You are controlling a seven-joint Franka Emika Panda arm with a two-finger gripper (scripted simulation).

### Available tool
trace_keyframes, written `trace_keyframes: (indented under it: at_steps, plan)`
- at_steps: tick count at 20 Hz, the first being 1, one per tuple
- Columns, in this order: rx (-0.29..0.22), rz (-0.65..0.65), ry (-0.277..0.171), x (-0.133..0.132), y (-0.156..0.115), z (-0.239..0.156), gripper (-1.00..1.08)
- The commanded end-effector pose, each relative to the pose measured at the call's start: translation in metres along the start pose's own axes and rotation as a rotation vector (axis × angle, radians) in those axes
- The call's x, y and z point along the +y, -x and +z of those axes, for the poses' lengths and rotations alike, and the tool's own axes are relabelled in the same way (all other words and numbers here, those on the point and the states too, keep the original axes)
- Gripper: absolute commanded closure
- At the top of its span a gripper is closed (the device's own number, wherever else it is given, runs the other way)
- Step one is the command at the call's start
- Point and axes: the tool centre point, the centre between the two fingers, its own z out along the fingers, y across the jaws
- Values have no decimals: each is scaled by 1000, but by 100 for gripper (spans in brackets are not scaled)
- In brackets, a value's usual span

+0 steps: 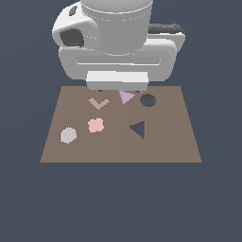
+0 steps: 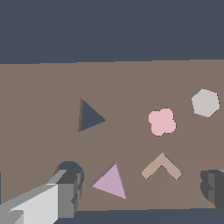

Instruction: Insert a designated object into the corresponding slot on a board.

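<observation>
The lilac-purple triangle piece (image 1: 126, 98) (image 2: 111, 181) lies flat on the brown board (image 1: 118, 150) (image 2: 39, 96), near its far edge in the exterior view. My gripper (image 1: 118, 90) (image 2: 142, 186) hangs over that edge, open wide, and its fingers (image 2: 65, 192) hold nothing. The triangle lies between the two fingers, closer to one than the other. The dark triangular slot (image 1: 138, 129) (image 2: 89, 116) is uncovered, a short way nearer the board's middle. In the exterior view the arm's body hides most of the fingers.
A dark round hole (image 1: 148, 99) (image 2: 69, 167) sits beside the triangle, partly behind one finger in the wrist view. A tan chevron (image 1: 99, 102) (image 2: 161, 166), a pink flower piece (image 1: 95, 125) (image 2: 162, 122) and a grey hexagon (image 1: 68, 135) (image 2: 205, 103) also rest on the board.
</observation>
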Motion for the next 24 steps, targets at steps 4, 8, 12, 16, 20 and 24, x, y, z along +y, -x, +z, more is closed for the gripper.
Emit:
trace_keyframes:
  at_steps: [4,8,12,16,20,24]
  plan:
    - [0,-7,0,-1,1,1,-92]
    - [0,-40,0,-3,4,7,-92]
    - [0,-98,0,-6,11,16,-92]
    - [-1,-181,0,-11,21,30,-92]
    - [-1,-288,-1,-15,34,48,-92]
    - [-1,-418,-1,-19,50,70,-92]
